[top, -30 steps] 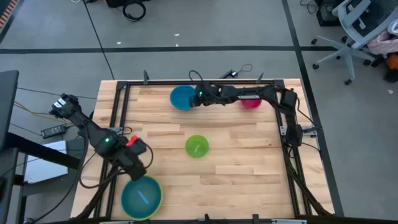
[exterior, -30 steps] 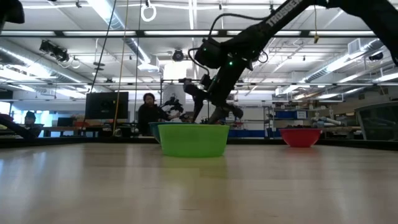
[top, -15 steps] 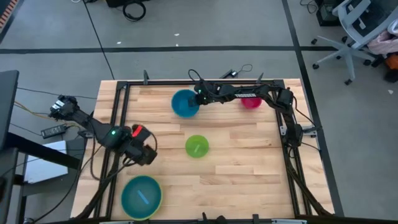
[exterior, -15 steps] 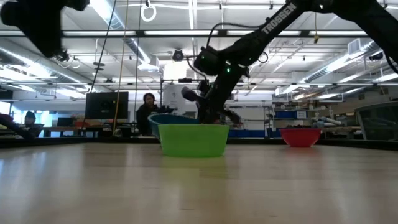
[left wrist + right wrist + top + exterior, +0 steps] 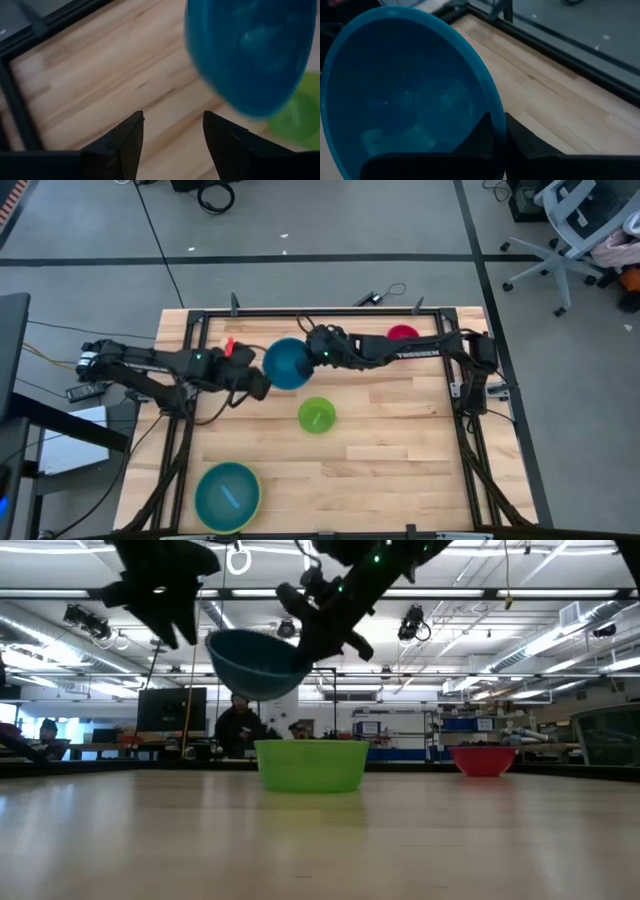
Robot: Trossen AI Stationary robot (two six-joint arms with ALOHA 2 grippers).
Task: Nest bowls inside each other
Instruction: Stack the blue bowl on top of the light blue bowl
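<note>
The teal-blue bowl [image 5: 285, 364] hangs in the air above the table's far middle, with my right gripper [image 5: 318, 356] shut on its right rim. It also shows in the low view as the teal-blue bowl [image 5: 255, 662]. My left gripper [image 5: 172, 132] is open and hovers just left of that bowl, touching nothing. A small green bowl [image 5: 317, 416] stands on its base at the table's middle. The magenta-red bowl [image 5: 403, 333] stands at the far right. At the near left a light blue bowl sits inside a lime green bowl [image 5: 227, 496]. My right gripper holds the teal-blue bowl by its rim [image 5: 495, 112] on the side toward the table's right. One finger [image 5: 485, 132] is inside the bowl and one outside against the wall. The fingers come from the right, slanting down. The bowl is lifted clear, mouth up, slightly tilted.
A black metal frame [image 5: 195, 360] runs round the wooden table top. Bare wood lies between the small green bowl and the near right corner. A person [image 5: 238, 728] sits in the room beyond the far edge.
My right gripper has shut on the teal-blue bowl's rim and lifted it clear of the table, carrying it a little toward the near edge. My left gripper has swung from above the near-left bowls toward the far edge and right, up beside the lifted bowl.
</note>
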